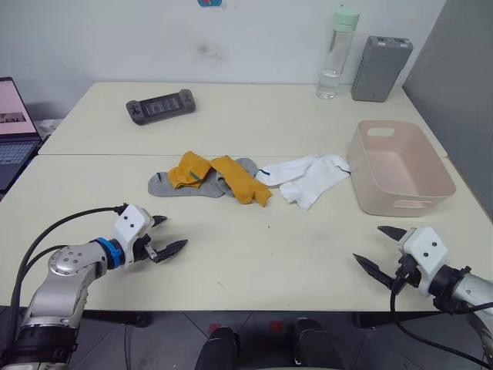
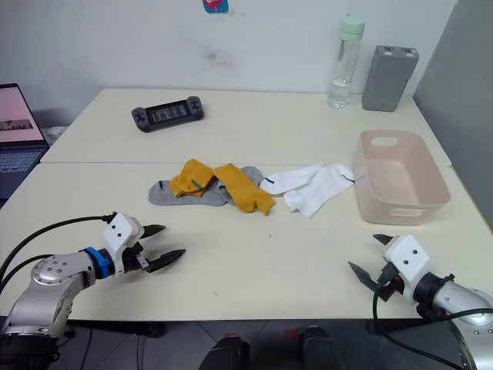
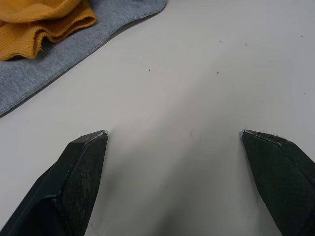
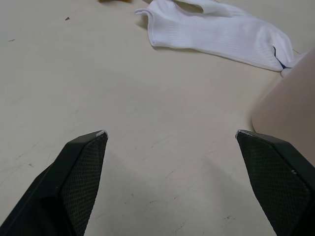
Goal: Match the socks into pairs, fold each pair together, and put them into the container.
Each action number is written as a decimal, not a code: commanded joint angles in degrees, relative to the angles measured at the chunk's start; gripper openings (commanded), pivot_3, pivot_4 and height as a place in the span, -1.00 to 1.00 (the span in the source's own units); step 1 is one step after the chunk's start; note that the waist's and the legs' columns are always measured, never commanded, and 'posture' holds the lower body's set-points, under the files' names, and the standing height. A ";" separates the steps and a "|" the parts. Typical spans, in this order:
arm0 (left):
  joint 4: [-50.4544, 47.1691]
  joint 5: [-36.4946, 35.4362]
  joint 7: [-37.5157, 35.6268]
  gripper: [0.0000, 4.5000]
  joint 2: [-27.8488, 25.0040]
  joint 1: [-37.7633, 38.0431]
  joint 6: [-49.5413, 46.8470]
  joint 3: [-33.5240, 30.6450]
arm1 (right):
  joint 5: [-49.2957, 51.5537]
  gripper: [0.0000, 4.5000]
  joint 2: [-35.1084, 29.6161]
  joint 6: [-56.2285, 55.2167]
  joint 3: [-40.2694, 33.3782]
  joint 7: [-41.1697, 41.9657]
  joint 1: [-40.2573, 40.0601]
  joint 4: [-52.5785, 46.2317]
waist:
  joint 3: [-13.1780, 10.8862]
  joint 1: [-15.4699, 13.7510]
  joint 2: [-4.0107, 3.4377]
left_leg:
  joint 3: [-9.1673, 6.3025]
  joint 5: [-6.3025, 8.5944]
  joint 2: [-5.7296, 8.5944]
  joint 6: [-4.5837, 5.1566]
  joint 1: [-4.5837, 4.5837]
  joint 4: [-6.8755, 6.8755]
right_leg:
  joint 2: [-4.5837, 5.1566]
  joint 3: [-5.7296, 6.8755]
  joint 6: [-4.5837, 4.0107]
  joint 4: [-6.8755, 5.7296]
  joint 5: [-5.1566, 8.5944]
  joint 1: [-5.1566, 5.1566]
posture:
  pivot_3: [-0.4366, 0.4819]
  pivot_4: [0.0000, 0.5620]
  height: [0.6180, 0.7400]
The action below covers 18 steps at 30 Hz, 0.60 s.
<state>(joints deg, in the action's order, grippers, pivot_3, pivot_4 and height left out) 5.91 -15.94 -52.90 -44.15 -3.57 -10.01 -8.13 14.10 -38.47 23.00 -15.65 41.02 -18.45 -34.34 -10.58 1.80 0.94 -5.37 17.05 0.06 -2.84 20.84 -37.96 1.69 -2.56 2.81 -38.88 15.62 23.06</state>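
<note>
Still loose, unpaired socks [image 1: 231, 179]

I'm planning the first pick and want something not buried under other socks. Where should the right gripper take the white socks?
Probably the near end of the white socks: it lies free on the table, away from the orange and grey heap. The open right gripper could come from the robot's side and pinch that edge.
</note>
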 commanded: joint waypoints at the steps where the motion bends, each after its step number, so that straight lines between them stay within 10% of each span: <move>1: -0.32 -0.24 -0.63 1.00 -0.39 0.03 0.78 -1.12 | 0.39 0.99 -0.73 -1.08 -0.67 0.18 0.90 -0.78 | 0.00 0.00 0.00 | 0.00 0.00 0.00 0.00 0.00 0.00 | 0.00 0.00 0.00 0.00 0.00 0.00 | -0.05 -0.47 1.00; 18: 0.30 -6.31 -9.51 1.00 -3.73 -0.89 -1.06 -4.74 | 5.62 0.99 -1.85 2.01 -3.40 1.59 1.74 -1.27 | -0.02 0.00 0.02 | -0.01 0.00 -0.01 0.00 0.03 0.01 | -0.01 0.02 0.00 0.00 0.00 0.02 | -0.05 -0.47 1.00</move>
<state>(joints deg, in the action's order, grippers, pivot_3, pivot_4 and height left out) 7.13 -21.55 -61.07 -46.94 -4.22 -10.85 -11.85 18.85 -39.81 25.03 -18.00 41.93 -16.53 -34.26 -10.59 1.80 0.96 -5.38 17.05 0.06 -2.84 20.87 -37.96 1.69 -2.55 2.81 -38.88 15.62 23.08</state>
